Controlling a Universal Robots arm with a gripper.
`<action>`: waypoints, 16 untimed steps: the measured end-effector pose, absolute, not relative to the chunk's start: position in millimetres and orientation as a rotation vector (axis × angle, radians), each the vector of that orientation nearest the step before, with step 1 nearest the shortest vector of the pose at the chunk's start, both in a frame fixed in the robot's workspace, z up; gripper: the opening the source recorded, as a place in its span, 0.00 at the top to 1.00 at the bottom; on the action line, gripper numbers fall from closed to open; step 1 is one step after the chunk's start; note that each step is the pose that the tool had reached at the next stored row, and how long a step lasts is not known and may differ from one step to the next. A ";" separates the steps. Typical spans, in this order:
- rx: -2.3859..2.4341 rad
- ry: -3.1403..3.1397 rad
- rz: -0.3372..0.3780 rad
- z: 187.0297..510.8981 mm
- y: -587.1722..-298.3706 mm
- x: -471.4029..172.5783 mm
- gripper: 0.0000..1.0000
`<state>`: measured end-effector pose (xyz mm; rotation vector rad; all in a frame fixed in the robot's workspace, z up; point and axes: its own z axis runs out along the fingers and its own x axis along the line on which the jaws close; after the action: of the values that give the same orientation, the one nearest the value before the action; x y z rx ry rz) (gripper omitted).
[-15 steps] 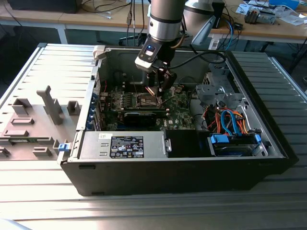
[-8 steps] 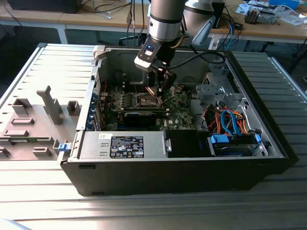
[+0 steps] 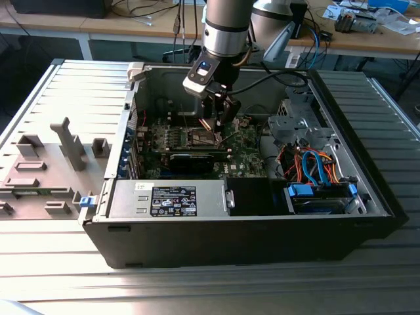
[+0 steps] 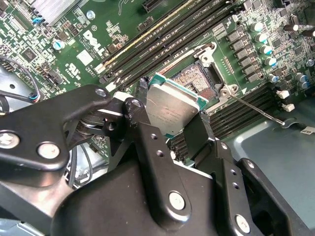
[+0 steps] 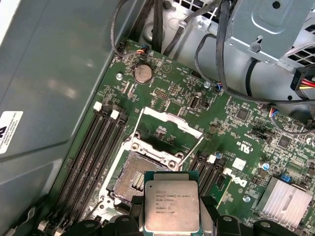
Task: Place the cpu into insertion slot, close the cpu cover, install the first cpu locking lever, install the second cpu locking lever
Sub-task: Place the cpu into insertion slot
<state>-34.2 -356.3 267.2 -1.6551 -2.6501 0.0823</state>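
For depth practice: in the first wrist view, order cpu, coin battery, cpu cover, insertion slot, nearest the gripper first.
1. cpu, in the gripper.
2. insertion slot, just beyond.
3. cpu cover, open behind it.
4. coin battery, by cables.

The cpu (image 5: pixel 171 201) has a few short lines of small dark letters and numbers on its shiny grey face. The green circuit board (image 5: pixel 162 101) has a white logo (image 5: pixel 239 181) and tiny white letters next to its parts. A white sticker (image 5: pixel 10 130) with black marks sits on the grey case wall (image 5: pixel 54 73). In the exterior view, a black label (image 3: pixel 173 201) with white print and little signs sits on the silver power box (image 3: pixel 128 197).
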 end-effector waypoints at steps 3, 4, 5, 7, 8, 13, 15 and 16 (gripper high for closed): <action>-1.664 -2.645 0.082 267.2 -356.3 -34.1 0.46; -1.666 -2.643 0.082 267.2 -356.3 -34.1 0.46; -1.668 -2.642 0.082 267.2 -356.3 -34.1 0.46; -1.673 -2.639 0.082 267.2 -356.3 -34.1 0.46; -1.675 -2.637 0.082 267.2 -356.3 -34.1 0.46; -1.687 -2.629 0.082 267.1 -356.3 -34.1 0.46; -1.692 -2.626 0.082 267.2 -356.3 -34.2 0.46; -1.694 -2.625 0.082 267.2 -356.3 -34.2 0.46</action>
<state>-34.2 -356.3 267.2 -1.6935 -2.6248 0.0820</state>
